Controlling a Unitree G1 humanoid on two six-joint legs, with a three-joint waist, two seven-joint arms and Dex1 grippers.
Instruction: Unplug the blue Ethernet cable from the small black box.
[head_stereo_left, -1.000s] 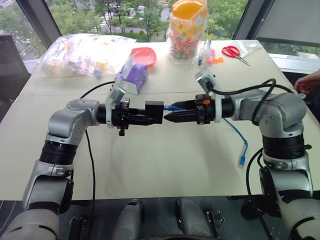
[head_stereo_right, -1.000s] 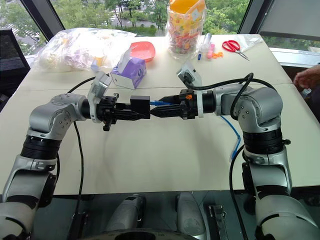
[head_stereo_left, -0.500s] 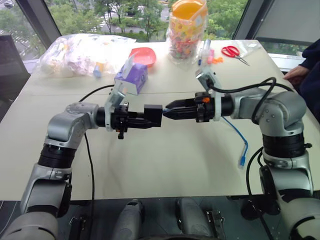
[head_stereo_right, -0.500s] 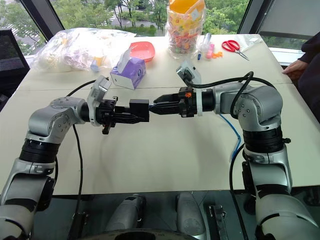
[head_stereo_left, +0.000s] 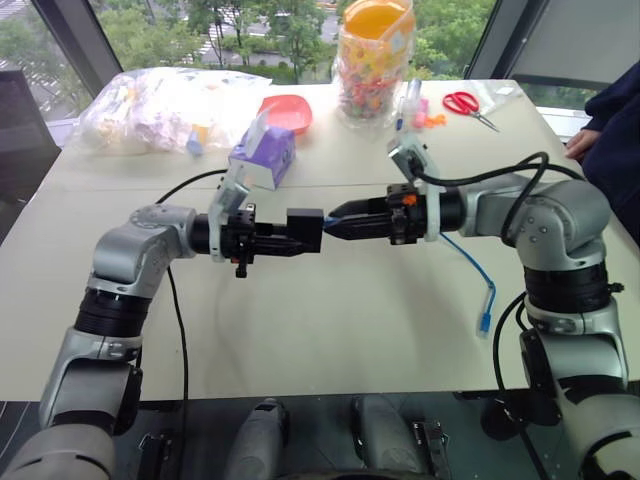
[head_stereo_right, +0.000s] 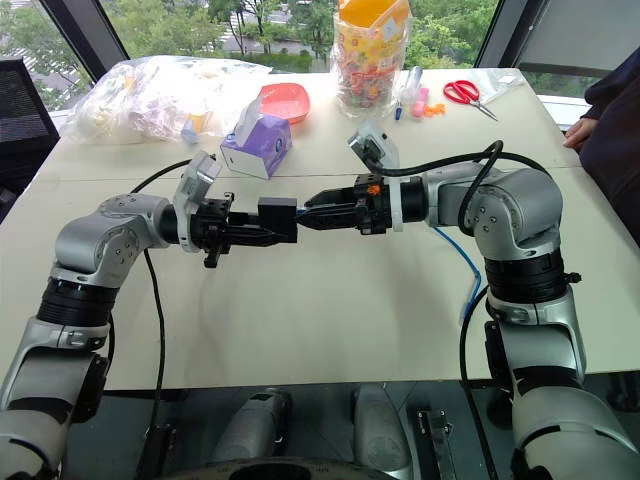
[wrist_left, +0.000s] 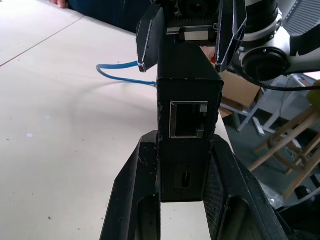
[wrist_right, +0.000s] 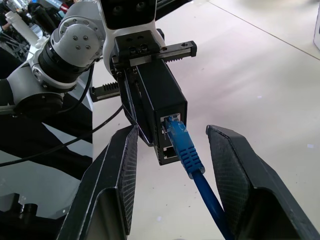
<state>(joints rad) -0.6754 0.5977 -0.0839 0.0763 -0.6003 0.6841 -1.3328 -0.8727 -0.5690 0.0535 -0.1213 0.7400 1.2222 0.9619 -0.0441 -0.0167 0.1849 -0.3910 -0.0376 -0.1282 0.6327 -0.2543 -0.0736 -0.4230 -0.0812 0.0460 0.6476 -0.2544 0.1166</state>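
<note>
Cable still seated in the box, right jaws astride the plug

Both arms meet above the middle of the bench. I see the left gripper closed on the small black box, holding it in the air with the fingers clamped on two opposite sides. From the right wrist camera, the blue Ethernet cable is plugged into the upper port on the box's face, its blue boot sticking out toward me. The right gripper points at the box from its 3 o'clock side; its jaws stand apart, one on each side of the plug, and I see a gap between them and the boot. Behind the right arm the cable runs down to the bench, its free end lying near the front edge at about 4 o'clock from the box.
</note>
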